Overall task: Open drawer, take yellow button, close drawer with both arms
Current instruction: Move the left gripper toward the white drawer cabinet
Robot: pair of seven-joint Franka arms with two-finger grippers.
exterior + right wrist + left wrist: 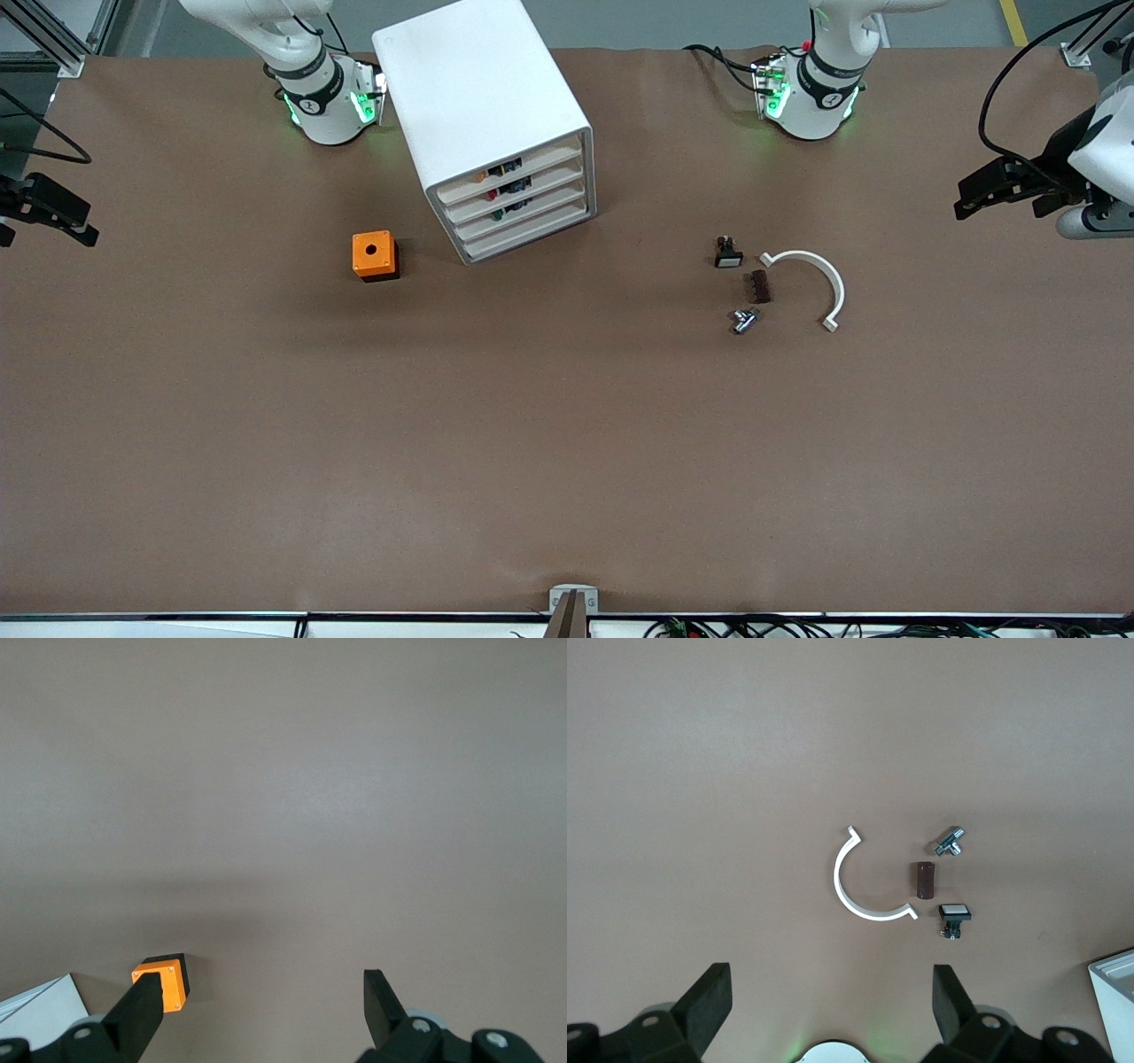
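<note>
The white cabinet [483, 97] stands between the two arm bases, its four drawers shut. The uppermost drawer [551, 159] is closed; a small orange-and-dark piece [483, 175] shows through its front, too small to tell if it is the button. My left gripper [970, 199] hangs open and empty over the left arm's end of the table; its fingers [709, 1001] are wide apart in the left wrist view. My right gripper [53, 217] hangs open and empty over the right arm's end; its fingers [376, 997] are also wide apart.
An orange cube with a hole [375, 255] sits beside the cabinet, also in the right wrist view [162, 983]. Toward the left arm lie a black-and-white piece [728, 253], a brown block [759, 286], a metal part [743, 320] and a white half ring [819, 279].
</note>
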